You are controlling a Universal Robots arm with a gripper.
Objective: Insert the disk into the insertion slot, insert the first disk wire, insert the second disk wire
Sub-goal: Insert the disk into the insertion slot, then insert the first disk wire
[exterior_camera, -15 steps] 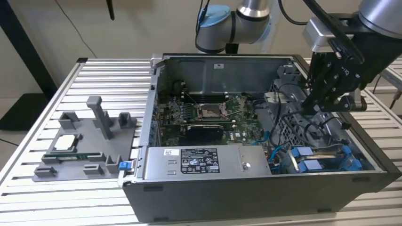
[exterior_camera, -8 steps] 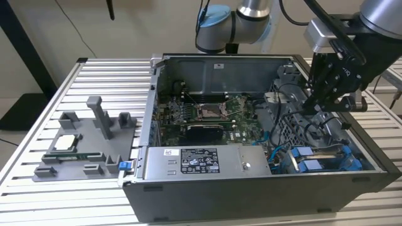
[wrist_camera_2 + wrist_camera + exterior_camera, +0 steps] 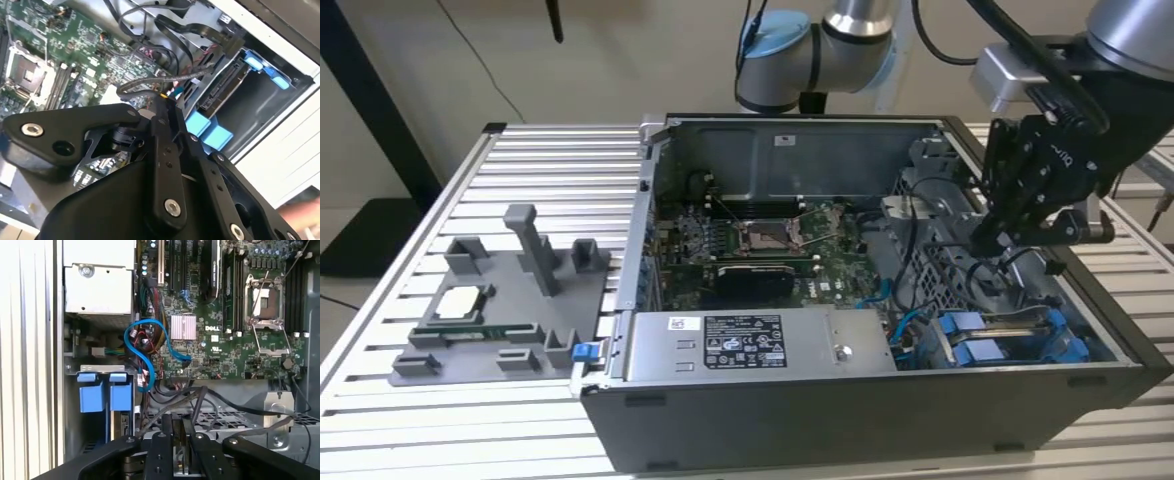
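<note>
Sitting in the insertion slot point(image 3: 262, 117) at the near corner of the case point(image 3: 854, 420), on the exterior view's right, the disk point(image 3: 225, 87) looks seated to us, its dark connector edge facing the motherboard point(image 3: 60, 55). Near that edge is the gripper point(image 3: 167, 100). Its jaws are narrow and, as far as we can judge, pinched on the end of a dark disk wire point(image 3: 137, 89) that loops back over the board. So we reckon the disk is done and the step in hand is the 1st wire.

To do it well, we'd keep the plug square w/ the connector edge and its flat side parallel to the disk, then go straight in w/o twist. The slack loop mustn't snag the black cables beside it. Gentle push, since a skewed plug could jam.

Views: the second wrist view gives us plug tip vs. connector edge, the key relation. The first wrist view gives the blue tabs point(image 3: 91, 395) under a metal bracket and a bright blue cable point(image 3: 150, 340), w/ the fingers seen from behind. The exterior view places the arm over the bay area, well apart from the power-supply box point(image 3: 761, 340).
</note>
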